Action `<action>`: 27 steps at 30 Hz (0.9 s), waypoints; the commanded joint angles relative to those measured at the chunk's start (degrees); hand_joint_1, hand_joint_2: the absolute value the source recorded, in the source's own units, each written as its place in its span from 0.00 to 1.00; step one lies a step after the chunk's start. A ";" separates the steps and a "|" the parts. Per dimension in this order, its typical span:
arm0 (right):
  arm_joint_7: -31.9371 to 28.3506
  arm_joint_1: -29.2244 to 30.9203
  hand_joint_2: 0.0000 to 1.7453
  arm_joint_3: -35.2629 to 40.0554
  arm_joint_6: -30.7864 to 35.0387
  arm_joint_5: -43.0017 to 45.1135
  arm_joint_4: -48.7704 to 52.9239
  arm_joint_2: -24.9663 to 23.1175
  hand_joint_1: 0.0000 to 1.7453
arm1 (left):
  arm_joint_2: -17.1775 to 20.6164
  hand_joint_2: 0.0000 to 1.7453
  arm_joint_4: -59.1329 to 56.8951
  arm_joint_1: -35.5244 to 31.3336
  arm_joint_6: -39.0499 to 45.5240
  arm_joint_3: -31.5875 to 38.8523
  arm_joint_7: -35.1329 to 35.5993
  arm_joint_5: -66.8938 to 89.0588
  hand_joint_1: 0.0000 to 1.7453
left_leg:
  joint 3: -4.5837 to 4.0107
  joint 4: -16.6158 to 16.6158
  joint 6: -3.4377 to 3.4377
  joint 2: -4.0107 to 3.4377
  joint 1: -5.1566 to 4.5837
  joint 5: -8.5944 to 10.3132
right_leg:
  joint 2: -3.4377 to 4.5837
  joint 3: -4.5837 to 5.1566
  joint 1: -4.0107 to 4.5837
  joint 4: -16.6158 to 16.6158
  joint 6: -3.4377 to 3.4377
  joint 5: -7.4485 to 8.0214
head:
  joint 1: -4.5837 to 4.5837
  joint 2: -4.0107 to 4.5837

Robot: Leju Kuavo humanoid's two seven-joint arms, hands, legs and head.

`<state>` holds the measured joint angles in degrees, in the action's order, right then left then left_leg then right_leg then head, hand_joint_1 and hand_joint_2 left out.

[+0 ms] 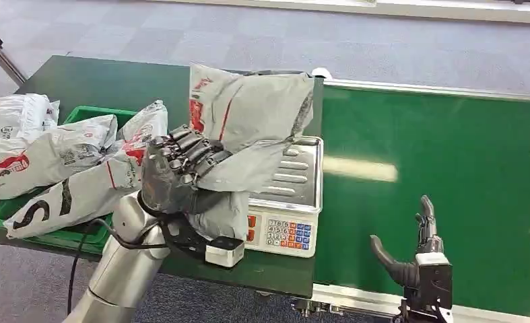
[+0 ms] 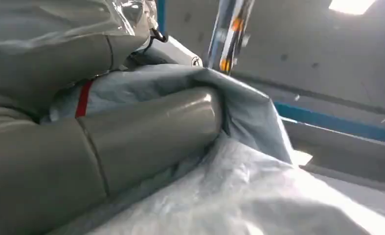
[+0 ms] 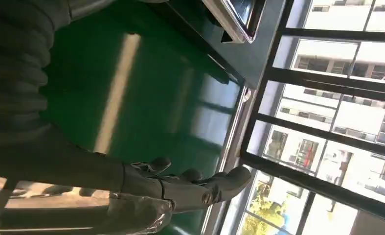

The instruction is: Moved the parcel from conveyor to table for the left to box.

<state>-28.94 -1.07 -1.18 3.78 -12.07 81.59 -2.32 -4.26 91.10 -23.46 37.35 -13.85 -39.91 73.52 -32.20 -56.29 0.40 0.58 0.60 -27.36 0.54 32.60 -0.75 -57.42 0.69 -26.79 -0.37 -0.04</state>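
Currently a grey parcel [image 1: 248,114] is gripped by the left hand [image 1: 181,168], fingers curled around its lower fold; the bag is held upright above the weighing scale [image 1: 292,195], apparently clear of the steel pan, though contact cannot be confirmed. Red print is seen on the parcel's left side. In the left wrist view the thick grey thumb [image 2: 146,132] is pressed against crumpled grey plastic [image 2: 239,107], so the grasp is confirmed. The scale is placed on the dark green table [image 1: 87,84], with its keypad facing the robot. Beside it, to the left, a green box [image 1: 80,232] is seen holding several more grey bags [image 1: 53,158], piled over its rim. The right hand [image 1: 413,252] is held empty low over the green conveyor belt [image 1: 450,175], fingers spread and thumb apart, nothing touched. The same spread fingers [image 3: 200,183] are seen in the right wrist view over the belt.
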 commanded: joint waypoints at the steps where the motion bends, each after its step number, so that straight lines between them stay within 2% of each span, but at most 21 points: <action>1: 0.53 0.54 1.00 -0.15 0.59 -0.11 0.40 -0.02 0.00 | -3.34 0.00 5.01 0.12 2.65 20.03 -0.09 2.23 1.00 | 0.02 -0.01 0.00 -0.29 0.02 -0.04 | 0.21 0.05 0.03 0.00 -0.05 0.04 | -0.02 0.00; 2: 0.83 0.66 1.00 -0.20 0.65 -0.20 0.68 -0.05 0.00 | -2.14 0.00 4.36 -0.34 2.65 20.91 -0.09 1.25 1.00 | 0.03 0.01 -0.01 -0.19 -0.02 -0.02 | 0.12 0.03 -0.01 -0.01 -0.03 0.02 | -0.02 0.00; 6: 1.20 -0.45 1.00 -0.88 0.94 -0.32 2.11 -0.29 0.00 | -1.94 0.00 0.52 -2.52 2.65 27.84 0.70 2.93 1.00 | 0.05 0.03 -0.01 -0.16 -0.01 -0.01 | 0.08 -0.01 0.01 0.01 -0.05 0.02 | 0.00 0.00; 7: 1.22 -0.80 1.00 -1.10 1.00 -0.34 2.55 -0.35 0.00 | -0.50 0.00 -2.04 -2.98 2.65 29.02 3.96 4.38 1.00 | 0.03 0.02 -0.01 -0.12 0.00 -0.01 | 0.05 -0.01 0.02 0.01 -0.04 0.01 | 0.00 0.00; 8: 1.22 -0.80 1.00 -1.10 1.00 -0.34 2.55 -0.35 0.00 | -0.50 0.00 -2.04 -2.98 2.65 29.02 3.96 4.38 1.00 | 0.03 0.00 0.00 -0.09 -0.01 -0.01 | 0.04 0.01 0.00 -0.01 -0.04 0.00 | -0.02 0.00; 10: 1.32 -1.47 1.00 -1.70 1.06 -0.45 3.64 -0.70 0.00 | 2.74 0.00 -5.61 -3.46 2.65 30.50 8.76 6.22 1.00 | 0.06 0.04 0.01 -0.10 -0.01 0.01 | 0.01 -0.01 0.01 0.01 -0.06 0.01 | -0.02 0.00; 11: 1.32 -1.47 1.00 -1.70 1.06 -0.45 3.64 -0.70 0.00 | 2.74 0.00 -5.61 -3.46 2.65 30.50 8.76 6.22 1.00 | 0.06 0.06 0.01 -0.08 -0.02 0.02 | 0.01 0.00 -0.01 0.00 -0.05 0.00 | 0.00 0.00; 14: 1.69 -2.28 1.00 -2.26 0.69 -0.92 5.00 -1.18 0.00 | 5.97 0.00 -9.12 -2.78 2.65 31.96 13.10 5.47 1.00 | 0.13 0.13 0.03 -0.12 0.00 0.03 | 0.00 -0.05 0.03 0.07 -0.10 0.02 | 0.00 0.00; 15: 1.88 -2.53 1.00 -2.50 0.40 -1.24 5.49 -1.35 0.00 | 8.52 0.00 -12.87 -2.57 2.65 32.38 16.83 4.00 1.00 | 0.08 0.08 0.02 -0.12 -0.02 0.01 | 0.06 0.00 -0.01 0.02 -0.06 0.00 | -0.02 0.00; 17: 1.90 -2.55 1.00 -2.53 0.37 -1.27 5.56 -1.37 0.00 | 9.20 0.00 -13.07 -2.47 2.65 32.56 16.47 3.17 1.00 | 0.12 0.10 0.02 -0.11 -0.03 0.01 | 0.03 -0.03 -0.02 0.03 -0.06 -0.01 | -0.02 0.00; 19: 2.10 -2.57 1.00 -2.60 -0.12 -1.65 5.71 -1.48 0.00 | 12.70 0.00 -20.98 -3.10 2.62 31.99 21.69 2.31 1.00 | 0.10 0.10 0.01 -0.12 0.00 0.01 | 0.02 -0.03 0.02 0.04 -0.08 0.00 | -0.02 0.00; 23: 2.12 -2.58 1.00 -2.63 -0.17 -1.70 5.76 -1.56 0.00 | 13.50 0.00 -21.54 -3.02 2.65 32.00 21.90 1.63 1.00 | 0.04 0.07 0.01 -0.08 0.01 0.03 | -0.01 0.01 0.02 0.02 -0.06 -0.01 | 0.00 0.00; 27: 2.18 -2.18 1.00 -2.34 -0.40 -1.90 5.20 -1.41 0.00 | 15.46 0.00 -25.90 -3.15 2.26 33.52 26.38 -0.18 1.00 | 0.01 0.07 0.00 -0.11 -0.01 0.02 | 0.00 0.04 0.00 0.01 -0.04 -0.03 | 0.00 0.00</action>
<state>-27.06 -3.92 -2.40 3.80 -13.90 87.47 -2.73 6.97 77.81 -24.11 37.35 17.09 -17.90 75.47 -32.28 -56.27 0.42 0.47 0.62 -27.35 0.60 32.72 -0.73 -57.44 0.68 -26.81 -0.37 -0.04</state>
